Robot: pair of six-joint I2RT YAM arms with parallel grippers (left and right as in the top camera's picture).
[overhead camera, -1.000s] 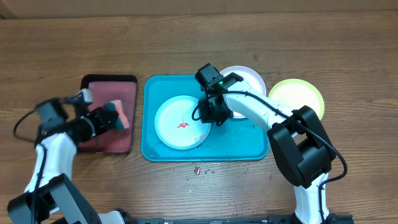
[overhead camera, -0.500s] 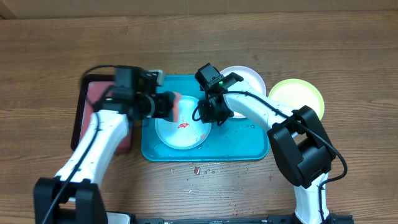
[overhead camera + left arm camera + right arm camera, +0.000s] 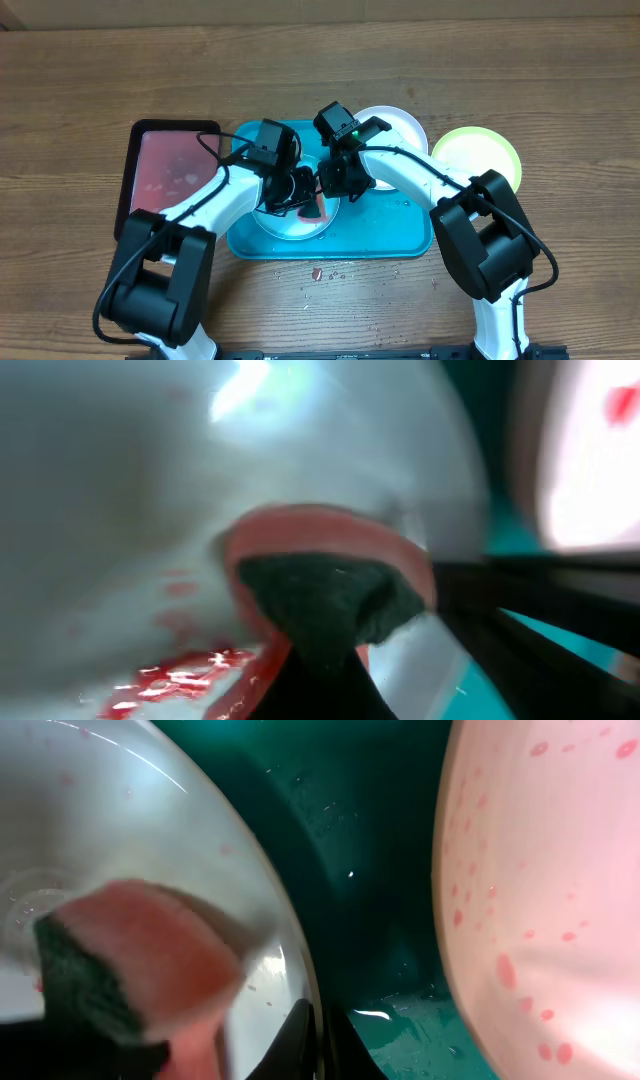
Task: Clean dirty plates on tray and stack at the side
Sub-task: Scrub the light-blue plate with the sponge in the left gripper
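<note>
From above, the blue tray (image 3: 395, 225) lies in the middle of the wooden table (image 3: 560, 60), and a white plate (image 3: 283, 222) sits inside it at the left part; the left gripper (image 3: 308, 192) is low over this plate and is clenched on a sponge (image 3: 316, 208), which presses on the plate; the right gripper (image 3: 333, 188) meets the same plate at its right edge, very near the left one; another white plate (image 3: 400, 124) rests at the upper right corner of the tray, partly under the right arm; the green plate (image 3: 478, 158) lies on the table just beside the tray at the right; a pink tray (image 3: 170, 170) with a black rim stands just at the left of the blue tray; some small crumbs (image 3: 318, 272) lie on the table in front. In the left wrist view the sponge shows a dark green face with a pink border, touching the whitish middle of the plate, and a red smear (image 3: 180, 682) is just beside it; the picture is blurred. In the right wrist view the two fingers are closed tight on the thin rim of the white plate; the sponge is on the plate at the left, the tray floor is in the middle, and the other white plate with small red spots is at the right.
</note>
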